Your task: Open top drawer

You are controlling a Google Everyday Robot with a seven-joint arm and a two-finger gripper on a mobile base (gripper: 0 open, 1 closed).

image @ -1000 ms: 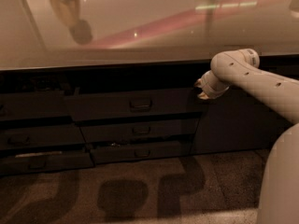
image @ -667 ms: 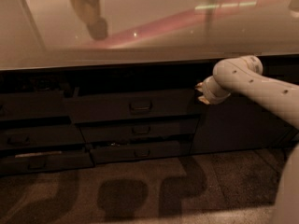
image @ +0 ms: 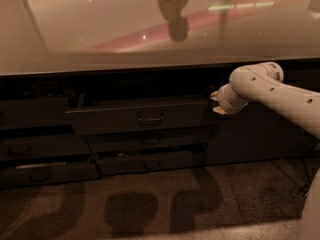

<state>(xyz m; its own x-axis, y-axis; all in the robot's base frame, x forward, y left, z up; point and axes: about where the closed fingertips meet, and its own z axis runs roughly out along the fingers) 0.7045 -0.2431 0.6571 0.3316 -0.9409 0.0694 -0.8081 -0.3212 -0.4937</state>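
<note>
Left of the top drawer: a stack of dark drawer fronts (image: 40,146), the lowest with a pale streak on it. Top drawer (image: 110,119) sits just under the countertop (image: 100,34), centre-left. Its front stands proud of the fronts around it, with a dark gap behind its top edge and a sliver of pale side wall at its left end, so it's partly out. Loop handle (image: 150,118) is mid-front on the top drawer, nothing on it. Directly below the top drawer: two shallower drawer fronts (image: 150,140), narrower, each with a like handle. My gripper (image: 216,102) is at the top drawer's upper right corner, right up against that end. It's shut; can't tell whether it's clamped on anything. My arm (image: 280,91) runs off to the right of the top drawer, crossing in front of the dark cabinet door (image: 250,134). Floor (image: 150,204) below the top drawer carries dark blocky shadows.
</note>
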